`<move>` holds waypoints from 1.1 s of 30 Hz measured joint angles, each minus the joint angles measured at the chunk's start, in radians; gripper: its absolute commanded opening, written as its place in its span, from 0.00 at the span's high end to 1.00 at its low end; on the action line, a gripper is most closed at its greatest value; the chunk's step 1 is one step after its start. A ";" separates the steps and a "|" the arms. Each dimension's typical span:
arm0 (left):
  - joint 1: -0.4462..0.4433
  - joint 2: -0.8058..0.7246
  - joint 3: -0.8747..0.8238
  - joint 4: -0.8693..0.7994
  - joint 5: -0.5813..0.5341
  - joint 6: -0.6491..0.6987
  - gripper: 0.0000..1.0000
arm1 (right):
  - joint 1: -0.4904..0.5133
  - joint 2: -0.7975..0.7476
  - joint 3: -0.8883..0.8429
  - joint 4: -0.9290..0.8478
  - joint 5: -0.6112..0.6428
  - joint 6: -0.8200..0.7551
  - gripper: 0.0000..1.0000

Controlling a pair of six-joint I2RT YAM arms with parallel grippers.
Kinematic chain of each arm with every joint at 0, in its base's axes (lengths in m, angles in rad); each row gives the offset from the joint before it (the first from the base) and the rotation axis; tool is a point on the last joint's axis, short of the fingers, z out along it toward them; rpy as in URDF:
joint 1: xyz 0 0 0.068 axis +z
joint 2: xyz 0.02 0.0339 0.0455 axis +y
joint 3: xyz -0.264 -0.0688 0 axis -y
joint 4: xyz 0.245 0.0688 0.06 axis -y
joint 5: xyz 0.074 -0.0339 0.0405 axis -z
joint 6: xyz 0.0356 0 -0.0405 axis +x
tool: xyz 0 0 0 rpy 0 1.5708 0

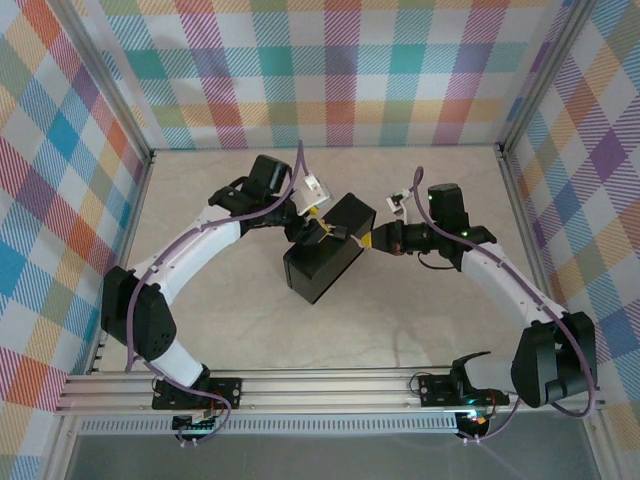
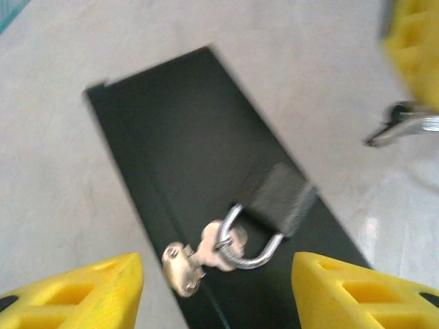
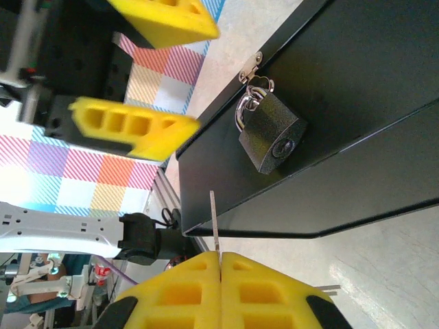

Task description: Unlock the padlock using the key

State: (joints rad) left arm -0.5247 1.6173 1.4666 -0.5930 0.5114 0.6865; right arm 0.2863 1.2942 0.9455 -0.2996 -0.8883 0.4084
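A small grey padlock (image 3: 271, 140), rough-bodied with a bright silver shackle (image 3: 241, 113) and its keyhole (image 3: 285, 146) showing, hangs from the hasp (image 3: 250, 68) of a black box (image 3: 370, 82) on the surface (image 2: 68, 185). The left gripper (image 2: 216, 267) is open just short of it. Nearby, the right gripper (image 3: 221, 264) pinches the thin pale key (image 3: 213, 223).

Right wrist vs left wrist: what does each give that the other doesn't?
Right wrist: the keyhole face of the padlock, and the key blade sticking out of the shut right pincer. Left wrist: the box out to its far end, and that pincer from outside, with blurred metal at its tip. Both: the padlock hanging from the hasp on the black box, and the open left pincer, holding nothing.
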 measured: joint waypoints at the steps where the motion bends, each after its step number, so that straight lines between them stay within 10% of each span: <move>1: 0.000 0.018 0.040 -0.026 0.036 0.055 0.41 | 0.000 0.006 0.003 -0.006 -0.003 -0.001 1.00; 13: 0.000 0.236 0.291 -0.300 0.267 0.455 0.38 | -0.043 0.039 0.054 -0.136 -0.023 -0.045 1.00; 33: -0.005 0.307 0.319 -0.342 0.236 0.552 0.48 | -0.058 0.104 0.098 -0.211 -0.056 -0.068 1.00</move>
State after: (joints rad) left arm -0.5297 1.9247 1.7851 -0.9352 0.7475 1.2381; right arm 0.2283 1.3979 1.0435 -0.5106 -0.9440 0.3401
